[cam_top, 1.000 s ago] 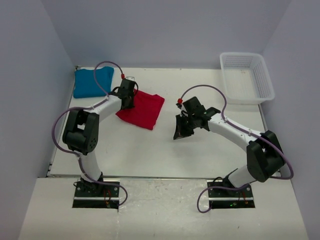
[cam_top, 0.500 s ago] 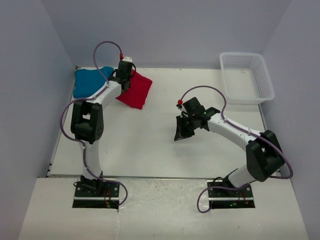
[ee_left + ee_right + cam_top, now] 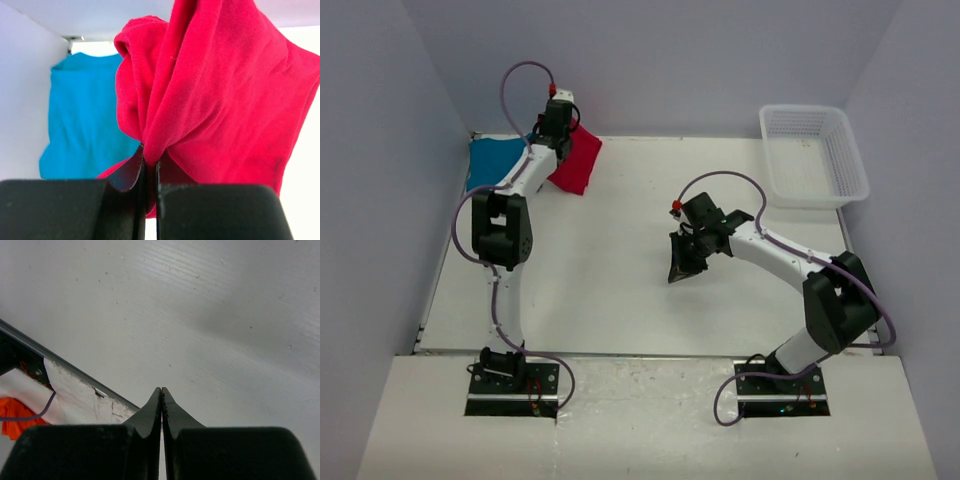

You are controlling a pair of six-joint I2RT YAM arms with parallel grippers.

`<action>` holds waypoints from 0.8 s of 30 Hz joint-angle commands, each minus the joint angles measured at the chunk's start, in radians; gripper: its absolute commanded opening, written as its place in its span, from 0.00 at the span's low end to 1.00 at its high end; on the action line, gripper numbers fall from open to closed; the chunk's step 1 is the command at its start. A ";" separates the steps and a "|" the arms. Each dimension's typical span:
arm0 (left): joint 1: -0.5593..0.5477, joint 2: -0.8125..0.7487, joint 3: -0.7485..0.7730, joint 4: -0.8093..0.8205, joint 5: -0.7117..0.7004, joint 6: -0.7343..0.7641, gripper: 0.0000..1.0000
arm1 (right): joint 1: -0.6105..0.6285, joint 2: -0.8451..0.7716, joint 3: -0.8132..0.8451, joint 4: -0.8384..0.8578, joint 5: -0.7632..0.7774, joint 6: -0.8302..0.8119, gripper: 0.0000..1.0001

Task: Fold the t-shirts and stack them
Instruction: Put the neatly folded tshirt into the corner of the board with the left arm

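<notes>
The red t-shirt [image 3: 575,160] hangs folded from my left gripper [image 3: 556,128] near the table's back left corner. In the left wrist view the left gripper [image 3: 150,159] is shut on a pinched fold of the red t-shirt [image 3: 225,100]. The teal-blue t-shirt [image 3: 492,163] lies folded flat in the back left corner, just left of the red one, and shows behind it as the teal-blue t-shirt [image 3: 85,115]. My right gripper [image 3: 680,265] hovers over the middle of the table, shut and empty; in its wrist view the right gripper [image 3: 161,392] has nothing between its jaws.
A white mesh basket [image 3: 814,155] stands at the back right corner. Walls close in the table on the left, back and right. The table's near edge [image 3: 70,375] shows in the right wrist view.
My left gripper has carried the red t-shirt off the table's centre-left toward the back left, up beside the teal-blue t-shirt. The right arm has barely moved.
</notes>
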 commanded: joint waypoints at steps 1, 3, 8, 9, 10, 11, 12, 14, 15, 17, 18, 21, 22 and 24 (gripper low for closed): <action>0.021 0.011 0.107 0.022 -0.035 0.061 0.00 | 0.006 0.028 0.032 -0.014 0.014 -0.010 0.00; 0.024 0.000 0.103 0.031 -0.046 0.076 0.00 | 0.004 0.031 0.028 -0.008 0.010 -0.008 0.00; 0.049 -0.021 0.103 0.024 -0.060 0.085 0.00 | 0.006 0.038 0.017 0.004 -0.001 -0.005 0.00; 0.052 -0.026 0.101 0.027 -0.058 0.088 0.00 | 0.006 0.038 0.014 0.004 0.002 -0.003 0.00; 0.055 -0.029 0.098 0.030 -0.063 0.091 0.00 | 0.004 0.037 0.009 0.006 0.002 -0.003 0.00; 0.058 -0.029 0.101 0.028 -0.061 0.094 0.00 | 0.004 0.035 0.008 0.007 0.004 -0.003 0.00; 0.061 -0.027 0.104 0.025 -0.063 0.094 0.00 | 0.006 0.035 0.005 0.007 0.008 -0.005 0.00; 0.064 -0.026 0.118 0.019 -0.070 0.101 0.00 | 0.006 0.037 0.003 0.007 0.008 -0.002 0.00; 0.066 -0.026 0.122 0.017 -0.076 0.105 0.00 | 0.004 0.035 -0.001 0.010 0.008 0.000 0.00; 0.069 -0.032 0.133 0.014 -0.078 0.107 0.00 | 0.006 0.031 -0.009 0.018 0.002 0.003 0.00; 0.070 -0.037 0.141 0.010 -0.078 0.107 0.00 | 0.006 0.032 -0.012 0.019 0.007 0.000 0.00; 0.072 -0.049 0.142 0.010 -0.083 0.108 0.00 | 0.006 0.040 -0.008 0.015 0.011 -0.005 0.00; 0.072 -0.052 0.142 0.011 -0.084 0.113 0.00 | 0.006 0.040 -0.008 0.015 0.010 -0.006 0.00; 0.076 -0.047 0.152 0.005 -0.089 0.114 0.00 | 0.004 0.041 -0.009 0.019 0.005 -0.005 0.00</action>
